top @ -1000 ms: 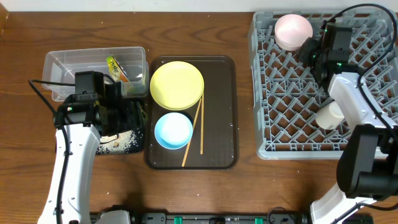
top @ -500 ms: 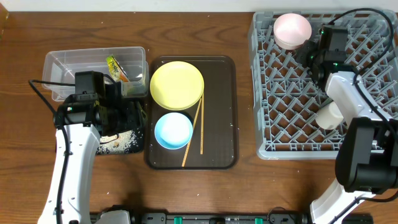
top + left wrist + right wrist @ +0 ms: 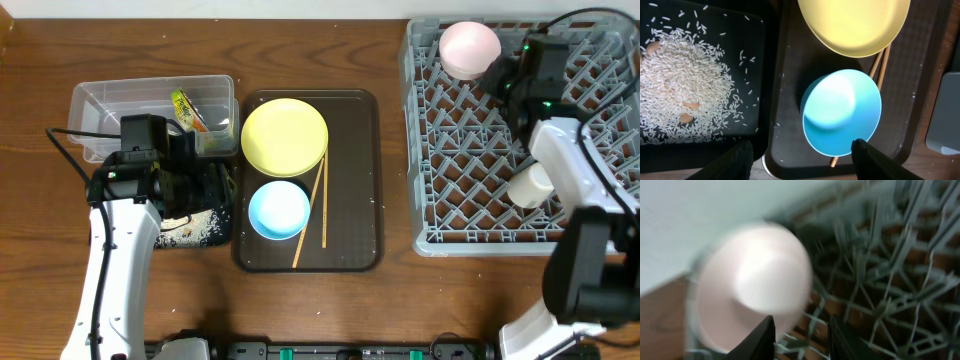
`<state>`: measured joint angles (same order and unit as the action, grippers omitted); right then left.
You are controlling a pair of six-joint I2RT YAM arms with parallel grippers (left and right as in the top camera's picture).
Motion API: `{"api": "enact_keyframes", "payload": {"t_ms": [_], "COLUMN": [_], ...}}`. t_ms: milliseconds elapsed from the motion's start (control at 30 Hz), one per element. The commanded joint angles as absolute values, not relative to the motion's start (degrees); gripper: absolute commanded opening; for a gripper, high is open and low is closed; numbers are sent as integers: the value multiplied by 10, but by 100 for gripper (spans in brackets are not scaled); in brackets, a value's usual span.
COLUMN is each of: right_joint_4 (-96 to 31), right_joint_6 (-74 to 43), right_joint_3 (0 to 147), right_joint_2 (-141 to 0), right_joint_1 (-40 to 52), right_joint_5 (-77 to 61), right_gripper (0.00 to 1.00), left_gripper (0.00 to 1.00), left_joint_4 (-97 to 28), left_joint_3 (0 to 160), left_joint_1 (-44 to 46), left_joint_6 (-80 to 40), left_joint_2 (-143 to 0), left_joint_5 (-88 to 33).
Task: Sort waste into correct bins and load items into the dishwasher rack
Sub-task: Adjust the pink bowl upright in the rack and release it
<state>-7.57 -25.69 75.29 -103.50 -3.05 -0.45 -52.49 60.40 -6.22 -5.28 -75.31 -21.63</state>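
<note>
The pale pink bowl [image 3: 470,46] lies in the far left corner of the grey dishwasher rack [image 3: 470,140]. My right gripper [image 3: 500,80] sits just right of it. In the right wrist view the right gripper [image 3: 802,340] is open, with only the rack [image 3: 890,280] lattice showing between its fingers, and the pink bowl [image 3: 750,285] lies beyond the left one. My left gripper [image 3: 215,185] hovers open over the black tray's [image 3: 222,238] right edge. The blue bowl [image 3: 842,112], yellow plate [image 3: 855,25] and chopsticks [image 3: 880,65] lie to the right of the left gripper [image 3: 802,162]. Rice [image 3: 680,85] covers the black tray [image 3: 755,30].
The clear tub [image 3: 110,105] at the back left holds a green-and-orange wrapper [image 3: 187,108]. A white cup [image 3: 530,185] lies in the rack towards its front side. Plate, bowl and chopsticks rest on the brown serving tray [image 3: 355,180].
My right gripper has shifted a little beside the pink bowl, which has barely moved. The left arm has stayed still.
</note>
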Motion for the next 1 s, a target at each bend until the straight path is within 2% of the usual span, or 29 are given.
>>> {"api": "enact_keyframes", "payload": {"t_ms": [0, 600, 800, 967], "right_joint_4": [-60, -35, -35, -20], "right_joint_6": [-259, -302, -301, -263], "right_joint_3": [754, 754, 754, 754], "right_joint_2": [-990, -1128, -1120, -1086], "right_joint_1": [-38, -37, -38, -44], "right_joint_5": [2, 11, 15, 26], "right_gripper": [33, 33, 2, 1], "left_gripper": [66, 66, 66, 66], "left_joint_4": [-526, -527, -527, -527], "left_joint_3": [600, 600, 600, 600], "left_joint_1": [-63, -63, -63, -63], "left_joint_6": [-48, -50, -50, -50], "left_joint_2": [-749, -749, -749, -749], "left_joint_5": [-212, -214, -214, -214]}}
